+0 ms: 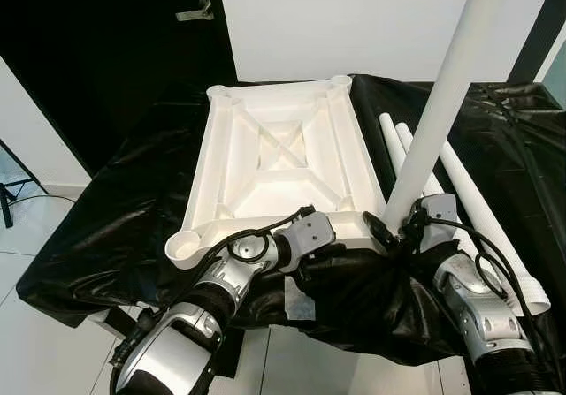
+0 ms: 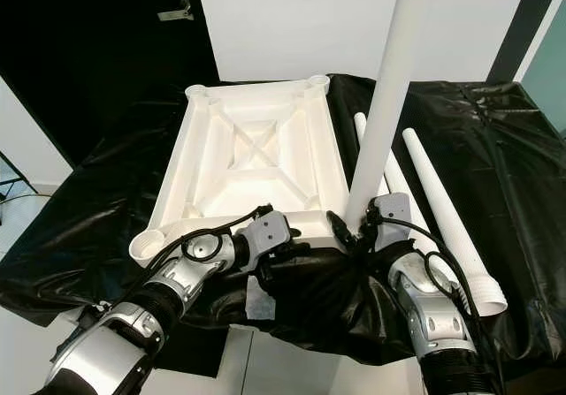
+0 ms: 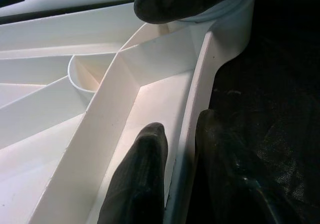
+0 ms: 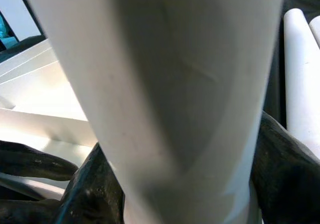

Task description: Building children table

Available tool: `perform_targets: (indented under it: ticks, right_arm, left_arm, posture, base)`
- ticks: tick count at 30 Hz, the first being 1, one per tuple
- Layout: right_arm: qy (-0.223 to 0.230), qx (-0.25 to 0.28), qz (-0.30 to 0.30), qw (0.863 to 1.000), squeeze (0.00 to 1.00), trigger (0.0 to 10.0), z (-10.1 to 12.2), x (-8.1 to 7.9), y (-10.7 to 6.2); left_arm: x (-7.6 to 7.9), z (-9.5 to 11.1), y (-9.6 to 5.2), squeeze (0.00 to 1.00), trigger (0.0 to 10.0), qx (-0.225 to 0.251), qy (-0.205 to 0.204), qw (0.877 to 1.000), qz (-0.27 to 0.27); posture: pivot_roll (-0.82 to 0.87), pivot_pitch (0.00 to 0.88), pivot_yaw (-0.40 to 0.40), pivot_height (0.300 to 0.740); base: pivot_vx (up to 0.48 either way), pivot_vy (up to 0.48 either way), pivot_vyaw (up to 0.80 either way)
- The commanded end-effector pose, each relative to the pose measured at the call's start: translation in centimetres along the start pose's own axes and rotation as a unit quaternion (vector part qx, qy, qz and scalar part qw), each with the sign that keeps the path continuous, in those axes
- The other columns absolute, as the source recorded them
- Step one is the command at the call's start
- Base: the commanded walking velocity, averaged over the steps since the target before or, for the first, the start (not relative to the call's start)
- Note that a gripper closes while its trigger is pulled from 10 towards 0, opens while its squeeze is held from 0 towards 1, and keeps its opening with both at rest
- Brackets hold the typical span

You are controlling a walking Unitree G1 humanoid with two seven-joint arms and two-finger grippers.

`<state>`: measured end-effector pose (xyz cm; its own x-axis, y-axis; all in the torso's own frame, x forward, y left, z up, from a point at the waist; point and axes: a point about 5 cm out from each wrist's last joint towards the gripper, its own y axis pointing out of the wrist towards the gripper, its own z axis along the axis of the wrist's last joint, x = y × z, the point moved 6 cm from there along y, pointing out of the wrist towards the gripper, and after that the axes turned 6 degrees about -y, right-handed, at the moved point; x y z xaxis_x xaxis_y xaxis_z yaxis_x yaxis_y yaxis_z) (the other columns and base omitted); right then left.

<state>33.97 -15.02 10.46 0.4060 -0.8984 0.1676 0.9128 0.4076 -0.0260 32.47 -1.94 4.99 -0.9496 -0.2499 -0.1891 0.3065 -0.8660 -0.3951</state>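
right gripper (image 1: 402,227) clamps white leg (image 1: 442,94), axis upright, foot at tabletop (image 1: 283,161) near-right corner socket | left gripper (image 3: 175,174) pinches near rim (steadying, likely), just beside

- My head cameras look down from above the table top (image 1: 283,161), both sharing it.
- My wrist cameras sit close against its near rim.

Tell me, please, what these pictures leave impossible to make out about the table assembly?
- Upright leg: its top is cut off by the head views' upper edge.
- Leg's foot and the tabletop corner socket: hidden behind the right end effector.
- Spare legs: partly hidden behind the upright leg.
- Left end effector: pinches the tabletop's near rim.
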Motion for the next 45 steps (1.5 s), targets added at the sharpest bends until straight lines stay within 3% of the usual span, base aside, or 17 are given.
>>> perform_targets:
  ticks: [1, 6, 8, 9, 11, 16, 23, 24, 25, 26, 28, 30, 37, 38, 40, 41, 45]
  right_arm:
    - [0.043, -0.006, 0.060, 0.997, 0.00, 0.0, -1.0, -3.7, 0.1]
    - [0.042, 0.013, 0.015, 0.999, 0.00, 0.0, -0.7, -3.5, -0.2]
    - [-0.016, 0.029, -0.156, 0.987, 0.00, 0.0, -0.2, -0.3, -0.9]
    - [-0.031, 0.027, -0.203, 0.978, 0.00, 0.0, -0.3, 0.2, -1.4]
    - [-0.031, 0.027, -0.203, 0.978, 0.00, 0.0, -0.3, 0.2, -1.4]
    - [-0.039, -0.001, -0.271, 0.962, 0.00, 0.0, -1.4, 0.5, -2.4]
    - [-0.042, 0.006, -0.289, 0.956, 0.00, 0.0, -1.2, 0.7, -2.5]
    - [-0.051, 0.005, -0.283, 0.958, 0.00, 0.7, -1.2, 0.4, -2.2]
    - [-0.058, 0.005, -0.278, 0.959, 0.00, 0.7, -1.2, 0.2, -2.1]
    - [-0.070, 0.000, -0.270, 0.960, 0.00, 10.0, -1.3, 0.0, -1.9]
    - [-0.077, -0.003, -0.265, 0.961, 0.00, 10.0, -1.4, -0.2, -1.8]
    - [-0.075, 0.005, -0.238, 0.968, 1.00, 10.0, -1.3, -0.5, -1.8]
    - [-0.070, 0.021, -0.186, 0.980, 0.98, 10.0, -0.8, 0.2, -1.6]
    - [-0.088, 0.027, -0.163, 0.982, 0.18, 10.0, -0.4, 0.3, -1.3]
    - [-0.101, 0.031, -0.148, 0.983, 0.18, 10.0, -0.2, 0.4, -1.2]
    - [-0.108, 0.034, -0.134, 0.985, 0.00, 10.0, 0.1, 0.8, -1.0]
    - [-0.098, 0.042, -0.083, 0.991, 0.00, 10.0, 1.0, 1.3, -0.3]
  left_arm:
    - [4.4, -5.5, -0.3, 0.00, 10.0, -0.096, -0.049, 0.990, -0.088]
    - [4.4, -5.5, -0.4, 0.00, 10.0, -0.096, -0.050, 0.990, -0.088]
    - [4.4, -5.5, -0.3, 0.00, 10.0, -0.096, -0.050, 0.990, -0.088]
    - [4.4, -5.4, -0.2, 0.00, 10.0, -0.095, -0.050, 0.990, -0.088]
    - [4.4, -5.4, -0.2, 0.00, 10.0, -0.095, -0.050, 0.990, -0.088]
    - [4.4, -5.3, -0.2, 0.00, 10.0, -0.095, -0.046, 0.990, -0.090]
    - [4.4, -5.2, -0.1, 0.00, 10.0, -0.095, -0.045, 0.990, -0.091]
    - [4.4, -5.2, -0.1, 0.00, 10.0, -0.095, -0.045, 0.990, -0.091]
    - [4.4, -5.2, 0.0, 0.00, 10.0, -0.094, -0.044, 0.990, -0.091]
    - [4.4, -5.2, 0.0, 0.00, 10.0, -0.094, -0.044, 0.990, -0.091]
    - [4.4, -5.2, 0.0, 0.00, 10.0, -0.095, -0.044, 0.990, -0.091]
    - [4.4, -5.2, -0.1, 0.00, 10.0, -0.095, -0.045, 0.990, -0.092]
    - [4.4, -5.4, -0.2, 0.00, 10.0, -0.097, -0.045, 0.990, -0.092]
    - [4.4, -5.4, -0.2, 0.00, 10.0, -0.097, -0.045, 0.990, -0.092]
    - [4.4, -5.3, -0.2, 0.00, 10.0, -0.097, -0.045, 0.990, -0.092]
    - [4.4, -5.3, -0.2, 0.00, 10.0, -0.097, -0.045, 0.990, -0.092]
    - [4.4, -5.3, -0.2, 0.00, 10.0, -0.096, -0.046, 0.990, -0.092]
  posture:
    - [-0.05, 0.000, 0.036, 0.740]
    - [-0.05, 0.000, 0.034, 0.740]
    - [-0.05, 0.000, 0.034, 0.740]
    - [-0.05, 0.000, 0.034, 0.740]
    - [-0.05, 0.000, 0.034, 0.740]
    - [-0.05, 0.000, 0.040, 0.740]
    - [-0.06, 0.000, 0.043, 0.740]
    - [-0.06, 0.000, 0.043, 0.740]
    - [-0.06, 0.000, 0.043, 0.740]
    - [-0.06, 0.000, 0.043, 0.740]
    - [-0.06, 0.000, 0.043, 0.740]
    - [-0.06, 0.000, 0.043, 0.740]
    - [-0.06, 0.000, 0.044, 0.740]
    - [-0.06, 0.000, 0.043, 0.740]
    - [-0.06, 0.000, 0.043, 0.740]
    - [-0.06, 0.000, 0.043, 0.740]
    - [-0.06, 0.000, 0.043, 0.740]
  base:
    - [0.000, 0.000, 0.00]
    - [0.000, 0.000, 0.00]
    - [0.000, 0.000, 0.00]
    - [0.000, 0.000, 0.00]
    - [0.000, 0.000, 0.00]
    - [0.000, 0.000, 0.00]
    - [0.000, 0.000, 0.00]
    - [0.000, 0.000, 0.00]
    - [0.000, 0.000, 0.00]
    - [0.000, 0.000, 0.00]
    - [0.000, 0.000, 0.00]
    - [0.000, 0.000, 0.00]
    - [0.000, 0.000, 0.00]
    - [0.000, 0.000, 0.00]
    - [0.000, 0.000, 0.00]
    - [0.000, 0.000, 0.00]
    - [0.000, 0.000, 0.00]
